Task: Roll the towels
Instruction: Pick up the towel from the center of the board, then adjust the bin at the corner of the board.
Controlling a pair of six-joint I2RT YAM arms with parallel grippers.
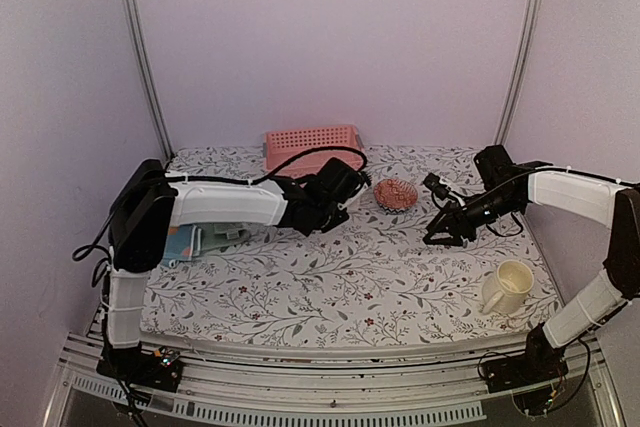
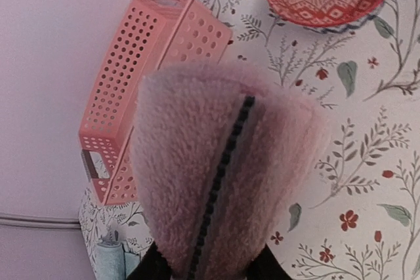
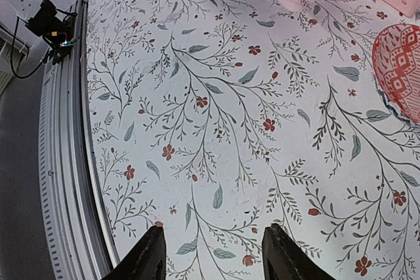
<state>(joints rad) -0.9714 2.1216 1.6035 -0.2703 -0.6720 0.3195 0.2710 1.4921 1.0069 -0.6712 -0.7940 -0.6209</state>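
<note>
Covering the whole work area, a floral-print surface (image 1: 330, 287) is carrying everything. Left arm (image 1: 220, 202) is reaching across from the left edge toward the back centre. Right arm (image 1: 570, 192) is bending in from the right side and pointing toward the middle.

Pink slatted basket (image 1: 312, 142) is sitting at the far edge of the surface, against the back wall. Other towels (image 1: 190, 242), bluish and greenish, are lying in a heap at the left edge, partly under the left arm.

Pink towel (image 2: 216, 162) is showing fluffy and doubled over, with a dark stitched hem running down its middle. It is held up just in front of the basket and left of the bowl, lifted off the surface.

Cream mug (image 1: 506, 287) is standing upright near the right front corner, well apart from the rest. Red patterned bowl (image 1: 396, 193) is sitting at back centre, between the two claws.

Left claw (image 2: 210, 268) is clenching on the pink towel, its dark fingers pinching the cloth from both sides. Right claw (image 3: 213, 237) is hovering over bare print, jaws standing apart and gripping nothing.
</note>
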